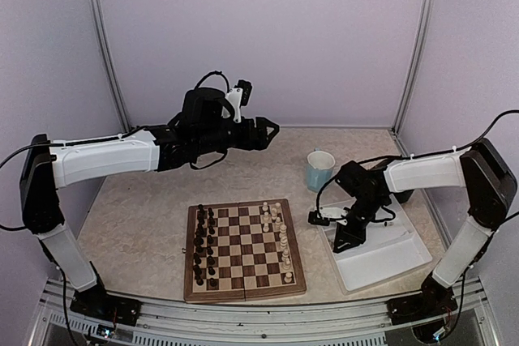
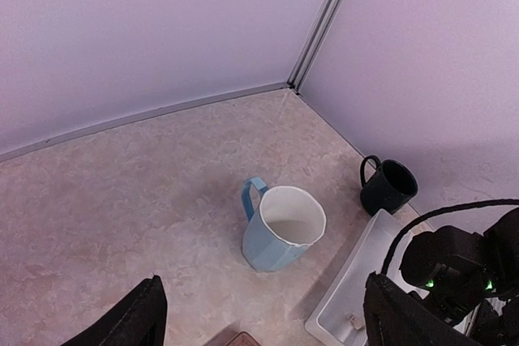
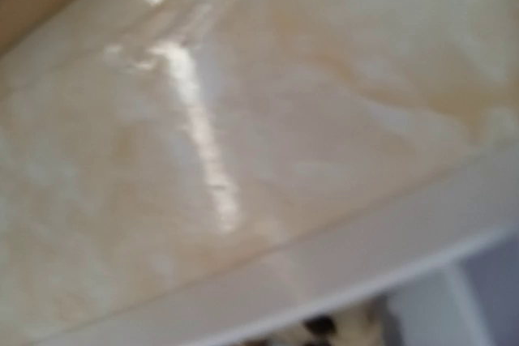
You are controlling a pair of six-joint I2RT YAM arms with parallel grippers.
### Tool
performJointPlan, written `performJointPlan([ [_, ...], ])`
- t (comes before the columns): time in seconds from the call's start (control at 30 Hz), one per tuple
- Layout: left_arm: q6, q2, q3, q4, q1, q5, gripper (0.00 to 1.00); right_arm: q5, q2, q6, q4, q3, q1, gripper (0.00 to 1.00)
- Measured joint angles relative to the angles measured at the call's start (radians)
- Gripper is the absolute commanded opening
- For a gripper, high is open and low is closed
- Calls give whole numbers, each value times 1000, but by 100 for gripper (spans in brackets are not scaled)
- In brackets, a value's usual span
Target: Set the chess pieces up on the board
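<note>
Cream-white tiny chess pieces upright on right-hand files of square wooden chessboard with dark-brown and light-tan checks, bunched tighter toward far right corner. Small dark brown-black chess pieces in two columns down left side of same board. Board flat on beige marbled table, near edge, between the two arm bases.

White rectangular plastic tray just right of board, not touching it. Small pale item inside near tray's far-left corner, too small to identify.

Right jaws pointed down into left part of tray. Opening: cannot tell. Top view too small, right wrist view only a blurred pale surface and white rim, fingers out of shot. Anything held: cannot tell.

Light-blue faceted mug upright beyond tray, empty, handle to the left in left wrist view. Black mug further right near side wall, by tray's far corner.

Left jaws high above table behind board, aimed toward the mugs, spread wide, fingers well apart, nothing between.
</note>
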Motion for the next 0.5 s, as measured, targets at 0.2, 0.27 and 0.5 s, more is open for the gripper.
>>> performJointPlan([
  [0.2, -5, -3, -15, 1, 0, 0, 82, 86, -3, 27, 31, 7, 2, 19],
  [0.27, -6, -4, -23, 1, 0, 0, 82, 108, -3, 32, 39, 10, 3, 17],
  [0.5, -12, -10, -31, 1, 0, 2, 81, 94, -3, 43, 33, 17, 4, 30],
])
